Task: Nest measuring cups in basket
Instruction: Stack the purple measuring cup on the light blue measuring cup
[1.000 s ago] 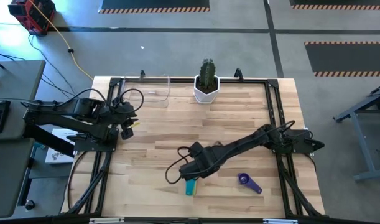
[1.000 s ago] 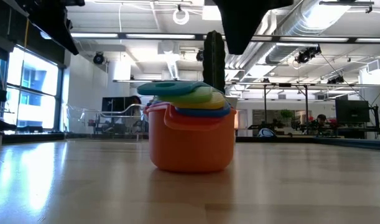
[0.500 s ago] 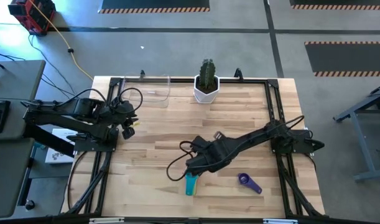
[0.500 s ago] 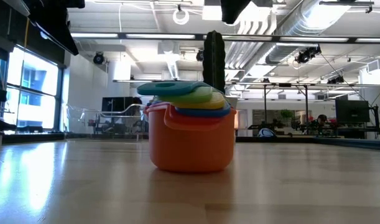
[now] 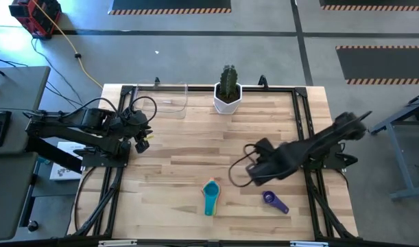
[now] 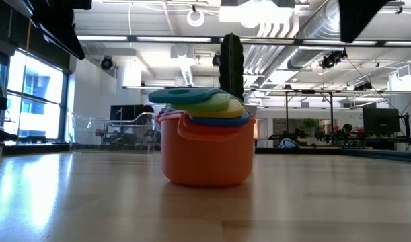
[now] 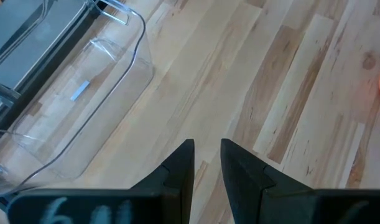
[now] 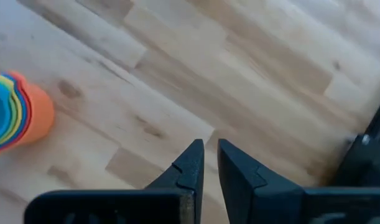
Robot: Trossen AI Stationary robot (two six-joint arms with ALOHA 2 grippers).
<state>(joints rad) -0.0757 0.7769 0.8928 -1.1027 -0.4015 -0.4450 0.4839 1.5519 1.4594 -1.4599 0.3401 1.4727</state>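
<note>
A nested stack of measuring cups (image 5: 210,196), teal innermost and orange outermost (image 6: 206,158), stands on its base near the table's front middle. It also shows in the right wrist view (image 8: 15,117). A purple cup (image 5: 273,201) lies alone on the wood to the stack's right. The clear basket (image 5: 162,97) sits at the far edge, left of centre, and shows in the left wrist view (image 7: 65,106). My right gripper (image 5: 254,175) (image 8: 208,155) hangs above bare wood between stack and right edge, open by a narrow gap, nothing in it. My left gripper (image 5: 141,142) (image 7: 207,155) waits at the left edge, narrowly open.
A white pot with a cactus (image 5: 228,93) stands at the far edge, right of the basket. Black frame rails (image 5: 305,123) run along the table's sides. Bare wood lies between the stack and the basket.
My right gripper has drawn back from above the stack toward the table's right edge, rising a little. The stack stays standing where it was, and the purple cup has not moved.
</note>
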